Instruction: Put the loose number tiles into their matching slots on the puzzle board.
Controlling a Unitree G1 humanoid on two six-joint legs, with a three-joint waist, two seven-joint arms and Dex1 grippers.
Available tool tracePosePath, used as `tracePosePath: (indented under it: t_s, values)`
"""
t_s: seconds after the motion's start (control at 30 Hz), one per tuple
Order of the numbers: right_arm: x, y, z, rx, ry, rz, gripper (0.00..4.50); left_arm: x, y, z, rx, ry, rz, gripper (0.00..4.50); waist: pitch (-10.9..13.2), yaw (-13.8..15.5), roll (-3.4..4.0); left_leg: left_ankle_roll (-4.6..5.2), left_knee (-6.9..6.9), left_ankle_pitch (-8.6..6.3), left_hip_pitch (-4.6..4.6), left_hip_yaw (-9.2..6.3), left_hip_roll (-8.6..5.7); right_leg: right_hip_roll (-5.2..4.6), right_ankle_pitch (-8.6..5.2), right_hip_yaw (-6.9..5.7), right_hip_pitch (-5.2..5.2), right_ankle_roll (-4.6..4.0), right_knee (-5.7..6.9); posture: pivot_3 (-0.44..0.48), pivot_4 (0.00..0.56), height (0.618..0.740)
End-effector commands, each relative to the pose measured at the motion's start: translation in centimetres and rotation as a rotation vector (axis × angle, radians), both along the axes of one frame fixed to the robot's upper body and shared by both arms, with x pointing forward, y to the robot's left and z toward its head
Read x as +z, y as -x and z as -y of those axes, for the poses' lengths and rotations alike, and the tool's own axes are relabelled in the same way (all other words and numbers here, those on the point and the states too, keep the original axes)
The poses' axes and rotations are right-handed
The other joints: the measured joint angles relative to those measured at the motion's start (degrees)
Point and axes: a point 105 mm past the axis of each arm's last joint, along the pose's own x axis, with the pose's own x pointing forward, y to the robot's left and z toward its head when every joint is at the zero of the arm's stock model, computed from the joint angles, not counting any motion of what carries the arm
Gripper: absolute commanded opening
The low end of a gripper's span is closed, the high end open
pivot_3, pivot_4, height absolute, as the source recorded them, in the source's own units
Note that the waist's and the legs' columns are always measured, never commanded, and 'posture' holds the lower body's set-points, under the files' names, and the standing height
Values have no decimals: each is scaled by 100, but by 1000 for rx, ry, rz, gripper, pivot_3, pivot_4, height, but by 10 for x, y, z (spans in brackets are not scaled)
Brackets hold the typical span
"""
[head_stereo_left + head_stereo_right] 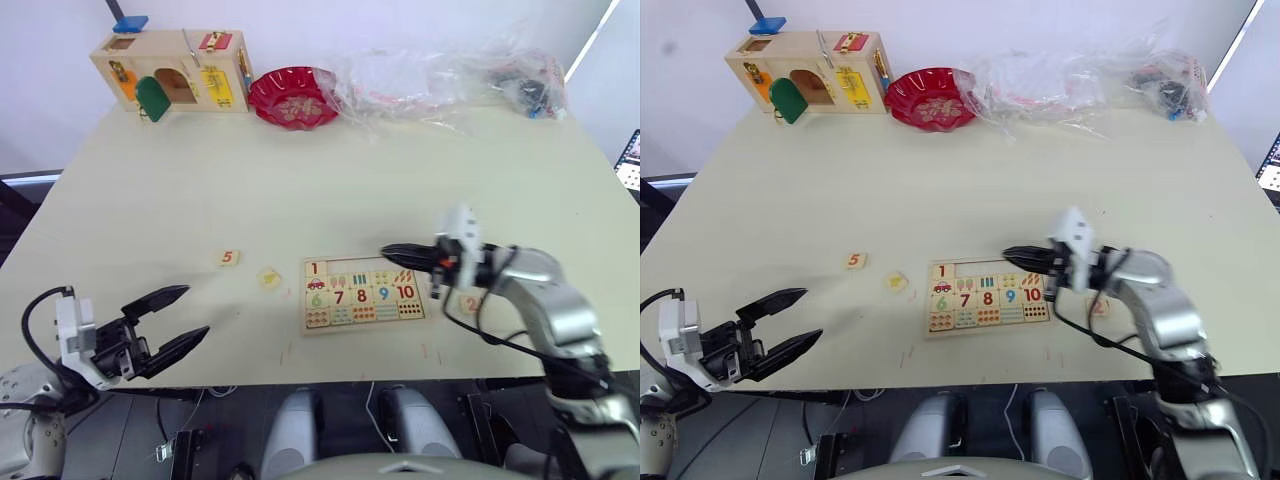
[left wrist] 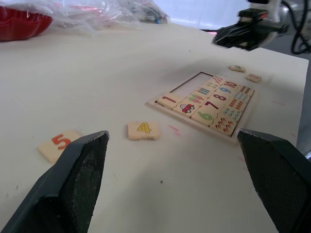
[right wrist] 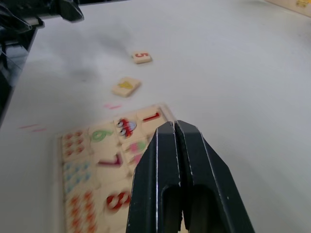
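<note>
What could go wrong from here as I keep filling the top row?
The right gripper hangs shut over the puzzle board; lowered like that, it might nudge the seated 1 tile. The 4 tile lies flat near the board, so a pinch may slide it. The 5 tile sits farther out toward the open left gripper.

Head stereo overhead; low wrist views

L gripper [image 1: 185, 314] low at the near left, its 2 fingers spread wide. R gripper [image 1: 388, 251], fingers pressed together, arm bent, reaching toward the left.
</note>
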Motion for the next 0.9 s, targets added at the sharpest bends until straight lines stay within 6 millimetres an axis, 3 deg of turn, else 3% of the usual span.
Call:
tracePosePath:
  t_s: [0.03, 0.07, 0.23, 0.33, 0.47, 0.63, 0.77, 0.9]
  values:
    - [14, 17, 26, -50, -43, 38, 425, 2, 0, -3, 11, -18, 13, 4500, 0, -10, -2, 0, 1, 0, 8, 1, 1, 1, -1, 2, 6, -2, 0, 0, 150, 740]
    - [12, 22, 36, -82, -39, 32, 726, 1, 0, -4, 14, -20, 9, 4500, -5, -18, -8, 0, 1, 0, 15, -2, 2, 4, -3, 0, 12, -3, 2, 0, 150, 740]
    - [4, 50, 76, -213, -11, 8, 3212, -3, -1, -8, 35, -29, -6, 4500, -5, -24, -8, 1, 3, 0, 22, -5, 11, 14, -5, -1, 15, -2, 5, 0, 150, 740]
    - [-4, 68, 99, -297, 10, -18, 4456, -5, -1, -13, 54, -35, -18, 4500, -7, -16, -11, 1, 3, 0, 22, -3, 10, 14, -6, 1, 17, 1, 3, 0, 150, 740]
    - [-12, 90, 131, -426, 45, -45, 4456, -9, 3, -20, 82, -42, -38, 4500, -11, -6, -18, 0, 4, 0, 20, -1, 9, 10, -13, 2, 18, 12, -1, 0, 150, 740]
    - [-22, 106, 154, -519, 84, -79, 4456, -13, 9, -26, 109, -47, -63, 4500, -19, -28, -29, 0, 8, 0, 30, 4, 25, 9, -15, 6, 20, 20, 2, 0, 150, 740]
    - [-29, 111, 164, -558, 101, -105, 4456, -15, 10, -27, 124, -44, -73, 4500, -20, -20, -27, -1, 8, -1, 40, -4, 40, 0, -15, 3, 22, 17, 1, 0, 150, 740]
    - [-31, 107, 158, -545, 125, -119, 4456, -6, 6, -19, 90, -17, -58, 4500, -20, -10, -27, -2, 8, -1, 38, -5, 41, -24, -15, 2, 21, 17, 0, 0, 150, 740]
